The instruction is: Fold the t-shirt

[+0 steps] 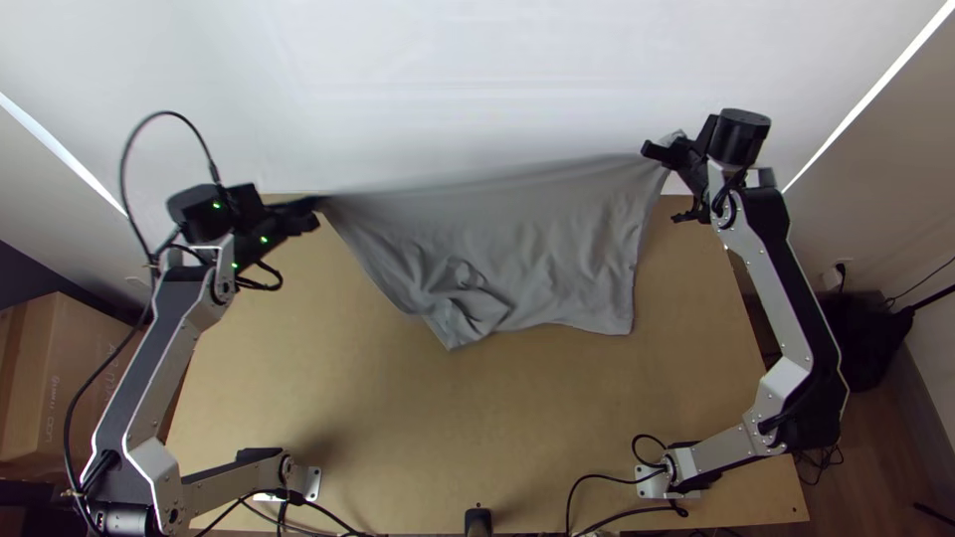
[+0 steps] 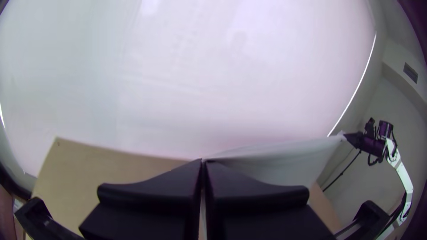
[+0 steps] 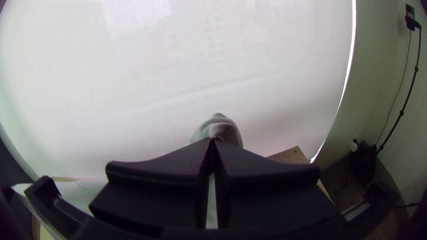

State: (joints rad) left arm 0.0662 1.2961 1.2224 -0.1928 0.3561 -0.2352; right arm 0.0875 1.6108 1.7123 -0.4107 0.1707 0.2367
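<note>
The grey t-shirt (image 1: 517,249) hangs stretched between both grippers over the table's far part, its lower part rumpled with a small bunched spot left of centre. My left gripper (image 1: 316,207) is shut on its upper left corner; in the left wrist view the left gripper (image 2: 203,163) has its fingers together, with the shirt (image 2: 284,160) running off toward the other arm. My right gripper (image 1: 657,154) is shut on the upper right corner. In the right wrist view a small tuft of the shirt (image 3: 219,126) stands beyond the closed tips of the right gripper (image 3: 212,141).
The light wooden table (image 1: 398,418) lies below, with bare wood between the shirt and the near edge. A white backdrop (image 1: 477,80) stands behind the far edge. Cables (image 1: 607,479) lie by the arm bases, and a cardboard box (image 1: 70,378) stands left of the table.
</note>
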